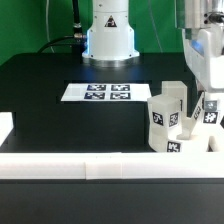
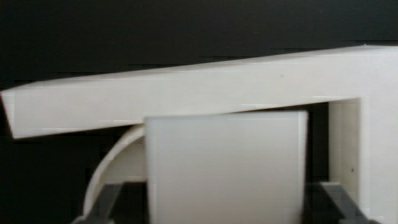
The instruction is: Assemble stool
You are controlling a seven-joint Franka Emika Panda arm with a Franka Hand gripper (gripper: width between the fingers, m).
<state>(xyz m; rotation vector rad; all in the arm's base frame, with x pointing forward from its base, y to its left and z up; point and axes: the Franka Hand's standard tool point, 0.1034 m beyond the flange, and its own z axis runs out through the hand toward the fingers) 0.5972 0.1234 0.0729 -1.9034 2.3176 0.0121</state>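
From my remote station, the exterior view shows the gripper (image 1: 205, 88) lowered at the far right of the black table (image 1: 40, 95), well to the exterior view's right of the marker board (image 1: 96, 92), which lies flat in front of the arm's white base (image 1: 108, 40). A cluster of white stool parts stands just past the marker board on that side: one tagged leg (image 1: 164, 115) upright, a second tagged piece (image 1: 178, 146) lower and nearer the camera beside the front border rail (image 1: 100, 165), and a third tagged part (image 1: 209, 112) directly under the claw. The wrist view is filled by a white block (image 2: 222, 165) sitting between the two dark fingertips (image 2: 111, 198), with a broad white slab (image 2: 178, 95) and a curved white edge (image 2: 111, 160), probably the round seat, close behind it. The fingers stand either side of the block with no gaps visible, so they are clamping it.
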